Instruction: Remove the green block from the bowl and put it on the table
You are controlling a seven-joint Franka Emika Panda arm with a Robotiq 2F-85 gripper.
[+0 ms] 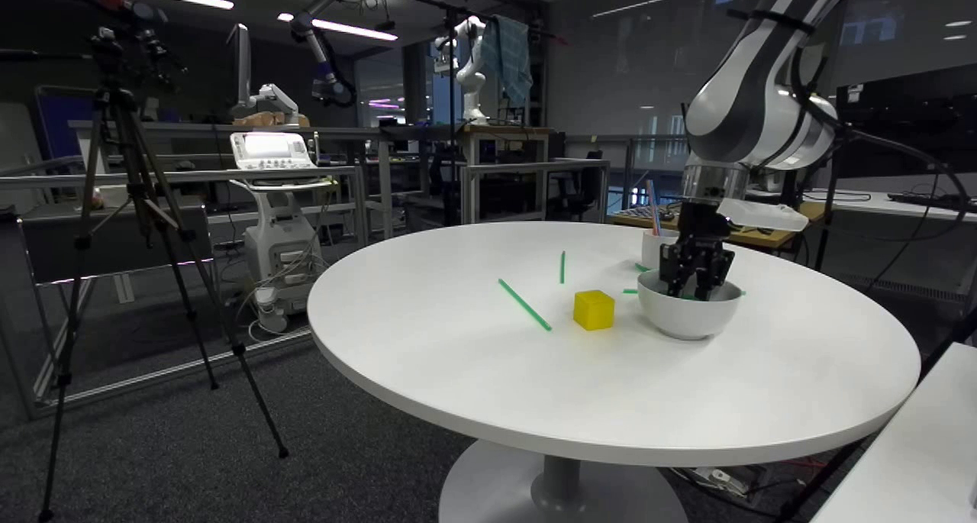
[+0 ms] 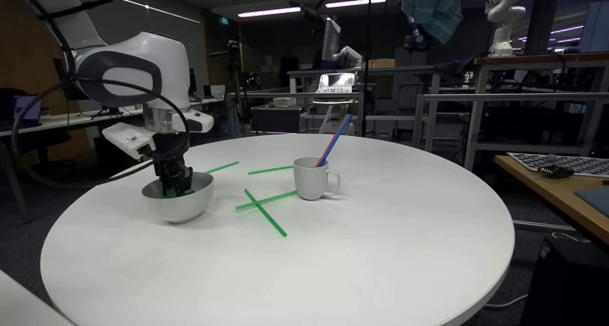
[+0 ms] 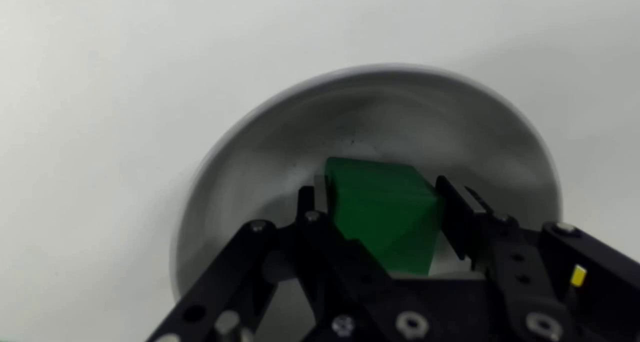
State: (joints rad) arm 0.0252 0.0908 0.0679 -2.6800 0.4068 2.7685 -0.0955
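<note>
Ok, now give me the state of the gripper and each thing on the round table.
The gripper: shut on the green block.
The green block: gripped, inside the bowl.
The bowl: upright on the table.
The yellow block: resting on the table, apart from the bowl.
The mug: upright on the table.
The blue and red sticks: leaning in the mug.
The green sticks: lying loose, two crossed.
</note>
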